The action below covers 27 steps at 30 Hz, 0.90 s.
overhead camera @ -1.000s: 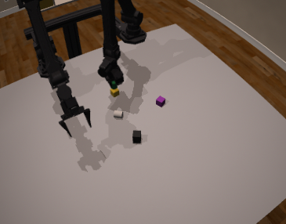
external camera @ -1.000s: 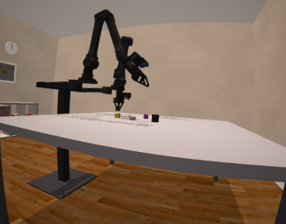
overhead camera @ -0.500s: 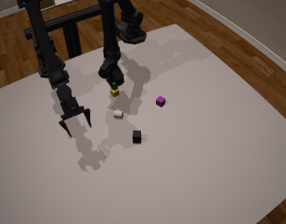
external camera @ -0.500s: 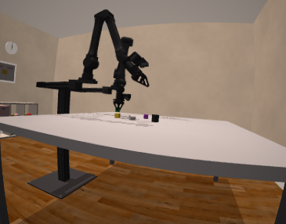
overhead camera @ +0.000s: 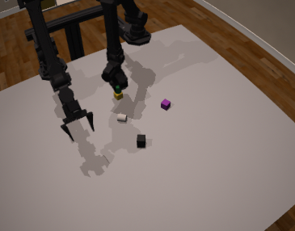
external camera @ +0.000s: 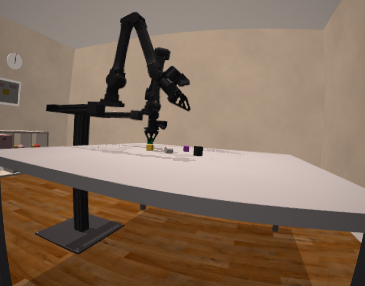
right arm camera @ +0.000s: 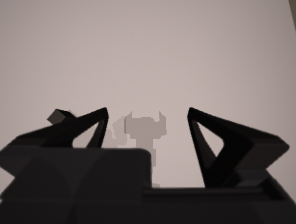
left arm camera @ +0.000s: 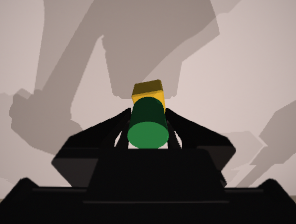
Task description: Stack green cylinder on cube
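The yellow cube (overhead camera: 118,95) sits on the table near the back middle. My left gripper (overhead camera: 117,86) is shut on the green cylinder (overhead camera: 117,88) and holds it upright directly over the cube, at or just above its top face. In the left wrist view the green cylinder (left arm camera: 147,124) sits between the fingers with the yellow cube (left arm camera: 148,92) right beyond its far end. In the exterior view the cylinder (external camera: 150,142) is right above the cube (external camera: 150,147). My right gripper (overhead camera: 78,124) is open and empty, held above the table to the left; its fingers show nothing between them.
A white cylinder (overhead camera: 122,118) lies on its side in front of the yellow cube. A purple cube (overhead camera: 166,104) is to the right and a black cube (overhead camera: 141,140) is nearer the front. The arm stand is at the back left edge.
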Available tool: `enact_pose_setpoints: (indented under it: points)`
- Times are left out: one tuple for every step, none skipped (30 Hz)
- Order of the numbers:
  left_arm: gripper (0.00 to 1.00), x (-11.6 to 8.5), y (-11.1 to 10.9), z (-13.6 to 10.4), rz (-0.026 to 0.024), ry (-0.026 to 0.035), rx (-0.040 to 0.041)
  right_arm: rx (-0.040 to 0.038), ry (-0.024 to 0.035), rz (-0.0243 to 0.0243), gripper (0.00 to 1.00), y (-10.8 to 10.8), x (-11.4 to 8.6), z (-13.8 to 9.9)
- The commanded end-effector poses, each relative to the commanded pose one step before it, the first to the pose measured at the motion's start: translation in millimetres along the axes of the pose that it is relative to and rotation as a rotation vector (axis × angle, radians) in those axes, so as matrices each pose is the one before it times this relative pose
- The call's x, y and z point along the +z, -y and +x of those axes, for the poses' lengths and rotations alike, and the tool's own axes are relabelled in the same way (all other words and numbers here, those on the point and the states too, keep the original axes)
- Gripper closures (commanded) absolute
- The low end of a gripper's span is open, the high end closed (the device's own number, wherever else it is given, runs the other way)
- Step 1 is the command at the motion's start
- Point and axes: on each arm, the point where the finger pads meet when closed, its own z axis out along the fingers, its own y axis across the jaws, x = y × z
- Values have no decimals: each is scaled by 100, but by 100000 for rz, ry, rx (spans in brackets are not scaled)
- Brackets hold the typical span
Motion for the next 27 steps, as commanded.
enact_pose_setpoints:
  points:
    - [65,504,-17,-457,358,675,-11,-762,992,-115,0,-98,248,-1179]
    - [65,0,2,2,0,1,10,0,0,0,0,0,0,0]
    - [65,101,-10,-9,-3,-3,-55,0,0,0,0,0,0,0]
    - [65,-1,7,8,1,2,41,0,0,0,0,0,0,0]
    - [65,0,0,0,0,0,0,0,0,0,0,0,0,0]
    - [65,0,0,0,0,0,0,0,0,0,0,0,0,0]
    - [65,98,18,23,3,6,121,0,0,0,0,0,0,0]
    - [65,-36,44,-35,121,99,-15,0,0,0,0,0,0,0]
    - [65,-106,123,-108,353,289,-53,0,0,0,0,0,0,0]
    - [65,-36,41,-36,119,97,-15,0,0,0,0,0,0,0]
    - [65,0,0,0,0,0,0,0,0,0,0,0,0,0]
    - [65,0,0,0,0,0,-1,0,0,0,0,0,0,0]
    - [65,0,0,0,0,0,0,0,0,0,0,0,0,0]
    - [65,0,0,0,0,0,-1,0,0,0,0,0,0,0]
    - [54,0,0,0,0,0,0,0,0,0,0,0,0,0]
    - [51,0,0,0,1,-1,-31,0,0,0,0,0,0,0]
    - [39,-308,252,241,-106,-81,78,0,0,0,0,0,0,0]
    - [38,-484,245,263,11,3,-7,0,0,0,0,0,0,0]
    - [38,-105,-74,239,-402,-328,33,0,0,0,0,0,0,0]
    - [38,-107,-109,265,-469,-370,38,0,0,0,0,0,0,0]
    - [38,-102,-44,213,-370,-285,30,0,0,0,0,0,0,0]
    - [38,0,0,0,0,0,0,0,0,0,0,0,0,0]
    - [38,0,0,0,0,0,0,0,0,0,0,0,0,0]
    - [38,-100,-6,183,-317,-233,25,0,0,0,0,0,0,0]
    - [38,-100,-7,181,-333,-223,26,0,0,0,0,0,0,0]
    - [38,-172,-11,218,-340,-247,29,0,0,0,0,0,0,0]
    - [38,-173,-8,10,5,-3,-1,0,0,0,0,0,0,0]
